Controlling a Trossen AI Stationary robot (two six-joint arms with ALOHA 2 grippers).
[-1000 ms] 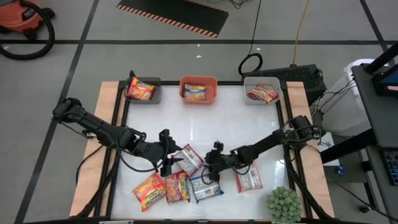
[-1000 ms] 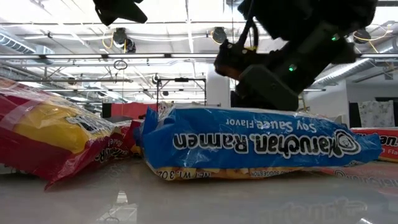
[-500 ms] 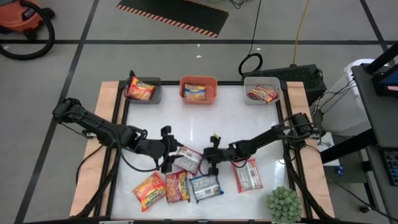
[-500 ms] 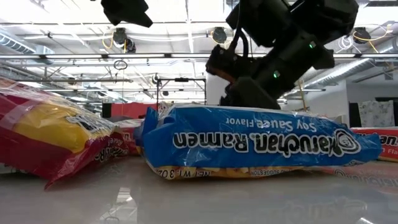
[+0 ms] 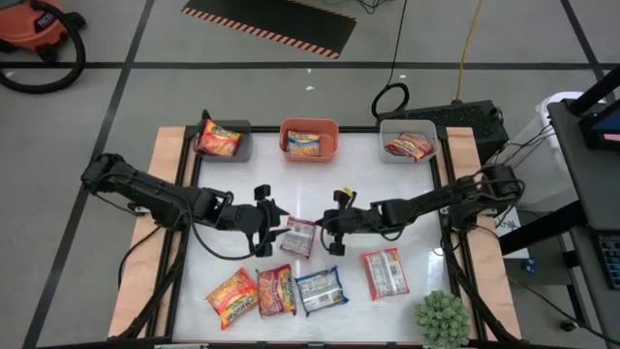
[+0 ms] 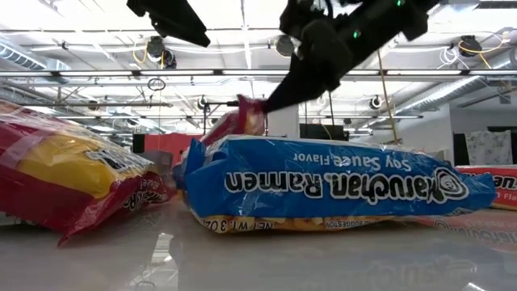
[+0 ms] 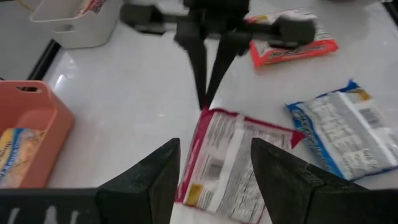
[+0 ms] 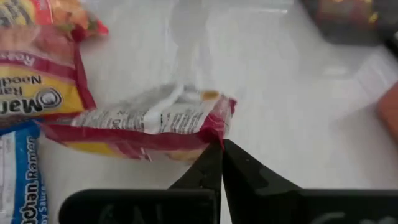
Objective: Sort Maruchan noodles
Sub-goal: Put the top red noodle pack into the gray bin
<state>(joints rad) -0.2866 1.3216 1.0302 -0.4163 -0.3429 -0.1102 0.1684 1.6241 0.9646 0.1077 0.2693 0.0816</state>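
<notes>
Fingers of our right gripper are pinched shut on the corner of a red-and-white ramen packet, lifting it mid-table. Our left gripper hangs open, its fingers either side of the packet's other end.

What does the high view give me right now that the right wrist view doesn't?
Only the high view shows the three bins at the far edge, each holding a packet, the green plant, and the left hand, open beside the red-and-white packet. The right wrist view shows the right hand shut on that packet's corner. Both show that packet and the blue packet.
</notes>
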